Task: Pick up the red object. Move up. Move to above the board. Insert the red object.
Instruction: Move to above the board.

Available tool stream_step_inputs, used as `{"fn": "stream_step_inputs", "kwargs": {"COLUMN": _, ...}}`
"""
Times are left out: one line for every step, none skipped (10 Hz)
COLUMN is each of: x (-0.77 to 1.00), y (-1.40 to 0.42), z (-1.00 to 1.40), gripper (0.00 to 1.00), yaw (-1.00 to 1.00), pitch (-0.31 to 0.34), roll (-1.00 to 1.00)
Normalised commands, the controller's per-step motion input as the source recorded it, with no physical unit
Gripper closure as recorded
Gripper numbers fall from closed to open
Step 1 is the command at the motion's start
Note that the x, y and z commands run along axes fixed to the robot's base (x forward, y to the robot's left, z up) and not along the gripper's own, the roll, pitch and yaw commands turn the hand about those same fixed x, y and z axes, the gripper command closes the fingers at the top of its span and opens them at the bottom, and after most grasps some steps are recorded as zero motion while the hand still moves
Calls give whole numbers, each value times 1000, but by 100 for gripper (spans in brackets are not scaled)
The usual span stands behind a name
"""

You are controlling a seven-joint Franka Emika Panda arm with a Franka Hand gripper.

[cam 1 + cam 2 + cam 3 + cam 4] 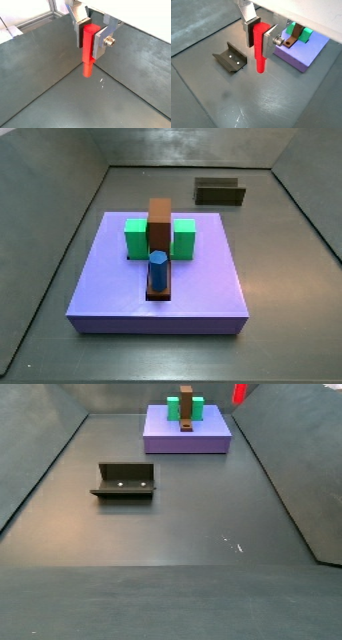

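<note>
My gripper (91,44) is shut on the red object (88,64), a thin bright red peg that hangs upright between the fingers, well above the floor; both show in both wrist views, gripper (259,40) and peg (260,59). In a side view only the peg's lower end (241,394) shows at the top edge, to the right of the board (187,440). The board (118,278) is a lavender slab bearing two green blocks (138,238), a brown bar (160,220) and a blue peg (158,270). In a wrist view the board (308,56) lies just beside the gripper.
The dark fixture (230,57) stands on the grey floor, apart from the board; it also shows in both side views (126,480) (219,192). Grey walls (133,55) enclose the floor on all sides.
</note>
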Motion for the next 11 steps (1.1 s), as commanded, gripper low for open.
{"fn": "stream_step_inputs", "kwargs": {"x": 267, "y": -1400, "z": 186, "gripper": 100, "yaw": -75, "pitch": 147, "roll": 11}}
{"fn": "stream_step_inputs", "kwargs": {"x": 262, "y": -1400, "z": 184, "gripper": 100, "yaw": -69, "pitch": 149, "roll": 15}}
{"fn": "stream_step_inputs", "kwargs": {"x": 267, "y": -1400, "z": 188, "gripper": 100, "yaw": -26, "pitch": 152, "roll": 43}}
{"fn": "stream_step_inputs", "kwargs": {"x": 277, "y": -1400, "z": 192, "gripper": 100, "yaw": -21, "pitch": 134, "roll": -19}}
{"fn": "stream_step_inputs", "kwargs": {"x": 291, "y": -1400, "z": 189, "gripper": 100, "yaw": -9, "pitch": 125, "roll": -7}}
{"fn": "stream_step_inputs", "kwargs": {"x": 301, "y": -1400, "z": 191, "gripper": 100, "yaw": 5, "pitch": 134, "roll": 11}}
{"fn": "stream_step_inputs", "kwargs": {"x": 324, "y": -1400, "z": 197, "gripper": 100, "yaw": 4, "pitch": 144, "roll": -9}}
{"fn": "stream_step_inputs", "kwargs": {"x": 342, "y": -1400, "z": 199, "gripper": 100, "yaw": 8, "pitch": 153, "roll": 3}}
{"fn": "stream_step_inputs", "kwargs": {"x": 367, "y": -1400, "z": 206, "gripper": 100, "yaw": 9, "pitch": 157, "roll": 8}}
{"fn": "stream_step_inputs", "kwargs": {"x": 397, "y": -1400, "z": 212, "gripper": 100, "yaw": 6, "pitch": 151, "roll": -1}}
{"fn": "stream_step_inputs", "kwargs": {"x": 210, "y": -637, "z": 105, "gripper": 100, "yaw": 6, "pitch": 147, "roll": 16}}
